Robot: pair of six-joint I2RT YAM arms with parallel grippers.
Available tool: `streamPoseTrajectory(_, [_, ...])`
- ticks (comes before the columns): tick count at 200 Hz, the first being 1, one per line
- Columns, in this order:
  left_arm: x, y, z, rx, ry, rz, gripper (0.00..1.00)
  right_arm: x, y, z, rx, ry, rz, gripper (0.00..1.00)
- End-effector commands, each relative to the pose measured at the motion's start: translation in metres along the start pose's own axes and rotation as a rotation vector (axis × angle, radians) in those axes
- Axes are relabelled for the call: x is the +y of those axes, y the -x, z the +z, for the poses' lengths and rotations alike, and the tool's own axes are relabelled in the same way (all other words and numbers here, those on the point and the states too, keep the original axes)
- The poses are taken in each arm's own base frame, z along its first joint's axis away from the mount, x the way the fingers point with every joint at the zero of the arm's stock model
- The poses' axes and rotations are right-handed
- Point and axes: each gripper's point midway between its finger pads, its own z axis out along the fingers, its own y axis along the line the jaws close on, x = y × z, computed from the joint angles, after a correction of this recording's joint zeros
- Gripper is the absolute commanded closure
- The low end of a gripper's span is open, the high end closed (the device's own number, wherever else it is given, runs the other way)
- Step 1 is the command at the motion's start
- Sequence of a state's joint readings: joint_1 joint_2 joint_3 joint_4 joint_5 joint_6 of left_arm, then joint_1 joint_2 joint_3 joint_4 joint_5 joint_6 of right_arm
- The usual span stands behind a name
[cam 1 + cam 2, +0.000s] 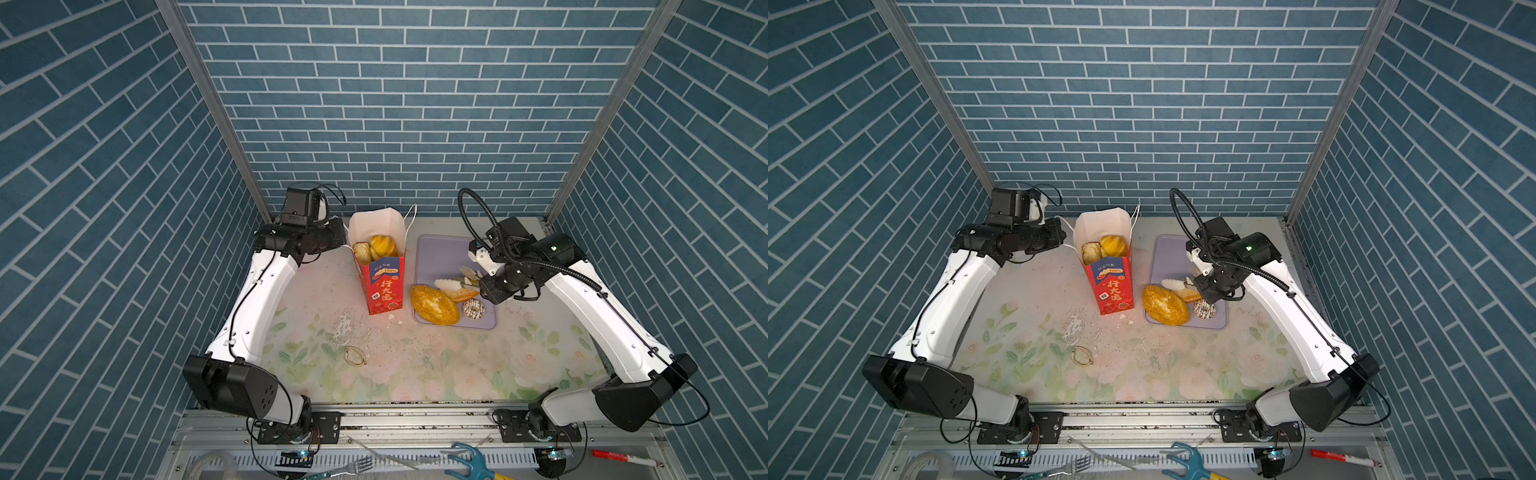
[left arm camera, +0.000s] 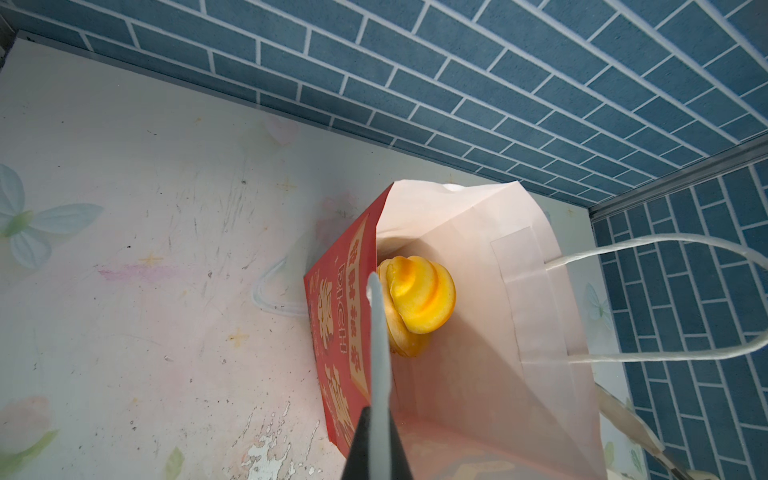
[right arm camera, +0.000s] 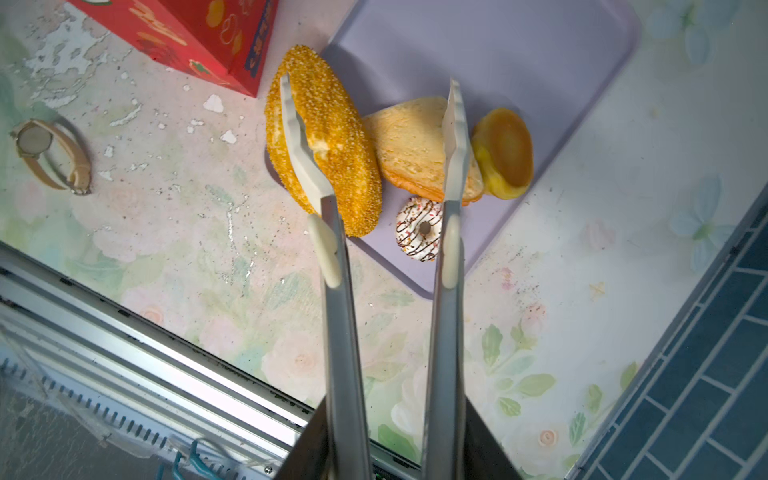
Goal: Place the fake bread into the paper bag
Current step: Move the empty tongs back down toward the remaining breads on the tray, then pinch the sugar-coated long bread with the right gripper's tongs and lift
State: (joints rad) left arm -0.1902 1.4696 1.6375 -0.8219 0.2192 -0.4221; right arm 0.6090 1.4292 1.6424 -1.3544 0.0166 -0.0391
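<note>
Top views: two buns (image 1: 376,248) sat inside paper bag (image 1: 385,291), upright on counter (image 1: 457,365). Seeded loaf (image 1: 434,305) and drizzled doughnut (image 1: 473,309) lay unbagged at lilac tray (image 1: 436,253).
Left wrist: my left pincer (image 2: 377,324) was closed at bag rim, golden twist bun (image 2: 419,299) inside.
Right wrist: my right pincer (image 3: 370,104) gaped empty above toast slice (image 3: 411,145), small roll (image 3: 505,151) beside it.

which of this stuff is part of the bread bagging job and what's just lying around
Job: bag, loaf, toast wedge, round bun, doughnut, twist buns in the bag, tray under the bread.
Lying about: watch, fork, marker, paint flakes.
</note>
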Motion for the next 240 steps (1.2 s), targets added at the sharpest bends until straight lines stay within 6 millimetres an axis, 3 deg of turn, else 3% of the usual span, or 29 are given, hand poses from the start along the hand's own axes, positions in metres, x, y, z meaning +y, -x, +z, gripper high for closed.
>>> streamPoseTrajectory(1, [-0.001, 0.0, -0.008, -0.012, 0.009, 0.014, 1.0, 0.019, -0.003, 0.012, 0.049, 0.075, -0.091, 0.57])
streamPoseTrajectory(71, [0.002, -0.002, -0.006, -0.006, 0.015, 0.006, 1.0, 0.014, 0.0, 0.045, 0.138, 0.031, -0.146, 0.54])
streamPoseTrajectory(131, [0.006, -0.005, -0.004, 0.001, 0.032, 0.007, 1.0, 0.024, 0.001, 0.068, 0.177, 0.07, -0.187, 0.49])
streamPoseTrajectory(162, [0.007, -0.005, -0.004, 0.0, 0.035, 0.006, 1.0, 0.018, 0.0, 0.082, 0.211, 0.034, -0.192, 0.49])
streamPoseTrajectory(204, [0.008, -0.007, -0.002, 0.006, 0.038, 0.004, 1.0, 0.017, 0.003, 0.085, 0.211, 0.011, -0.217, 0.56])
streamPoseTrajectory(240, [0.007, -0.008, -0.001, 0.005, 0.033, 0.002, 1.0, 0.018, -0.001, 0.083, 0.22, -0.006, -0.233, 0.67])
